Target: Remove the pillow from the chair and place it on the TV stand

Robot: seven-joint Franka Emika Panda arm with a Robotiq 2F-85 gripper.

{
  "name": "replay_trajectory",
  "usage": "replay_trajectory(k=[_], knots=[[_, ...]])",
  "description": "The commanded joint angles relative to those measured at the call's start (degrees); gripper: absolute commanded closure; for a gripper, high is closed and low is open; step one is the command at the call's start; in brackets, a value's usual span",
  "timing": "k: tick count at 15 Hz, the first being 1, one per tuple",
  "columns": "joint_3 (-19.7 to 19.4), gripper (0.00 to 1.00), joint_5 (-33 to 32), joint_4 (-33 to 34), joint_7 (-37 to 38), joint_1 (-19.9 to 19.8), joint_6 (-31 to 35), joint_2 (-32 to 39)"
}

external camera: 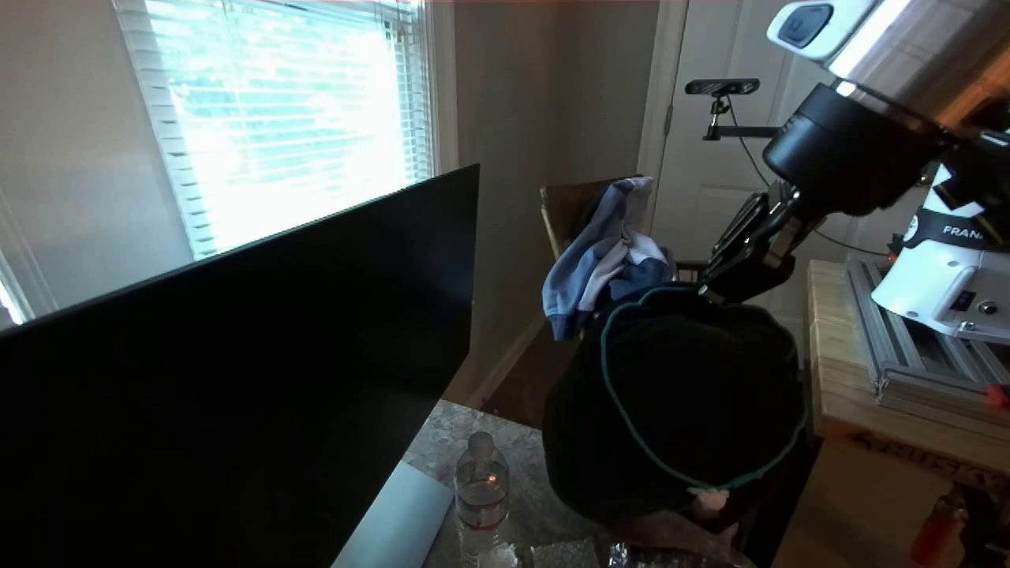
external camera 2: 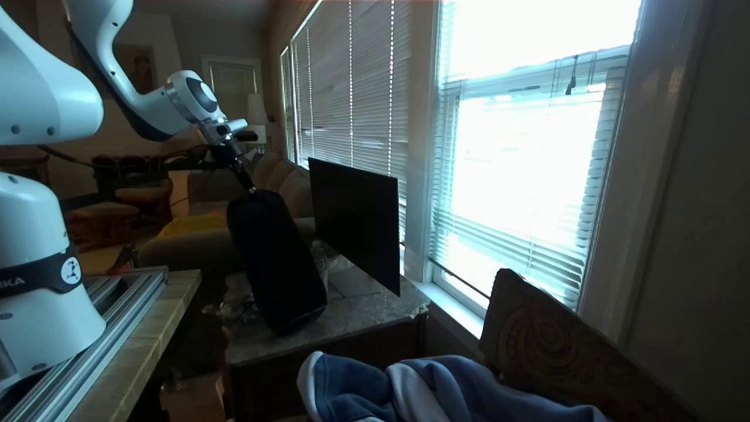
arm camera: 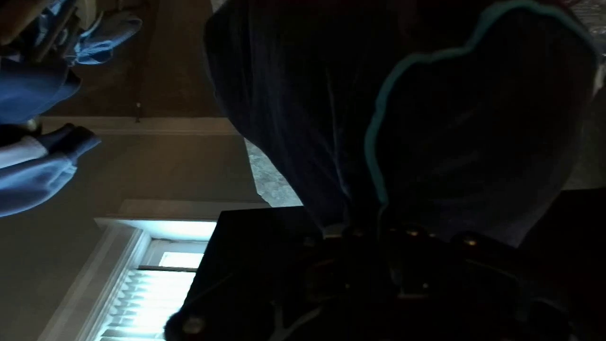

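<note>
Pincer (external camera 2: 252, 189) clamps plump black fabric pillow (external camera: 678, 402) below; likely placing. I'd lower onto flat grey stone-look bench (external camera: 521, 461), release.

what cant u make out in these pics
Whether the pillow touches the TV stand: the pillow itself hides the spot beneath in both exterior views.
Bottle: partly hidden by the pillow in an exterior view.
TV: cut off by the left and bottom edges in an exterior view.
Gripper: too dark in the wrist view to trace its outline fully.
</note>
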Motion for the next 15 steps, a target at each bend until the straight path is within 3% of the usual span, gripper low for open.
replay_trajectory(k=[1,4,5,9,15], knots=[[10.3,0.98,4.3,3.8,-1.1,-10.4,7.9,-7.2],[18.1,0.98,6.4,6.6,-1.7,-18.2,11.9,-9.4],[17.5,0.98,15.0,6.9,-7.9,-16.3,13.1,-11.7],[24.9,0.98,31.2,10.4,-19.4,-20.9,13.6,-13.9],[29.7,0.98,45.8,16.9,-29.3,-23.5,11.6,-17.9]])
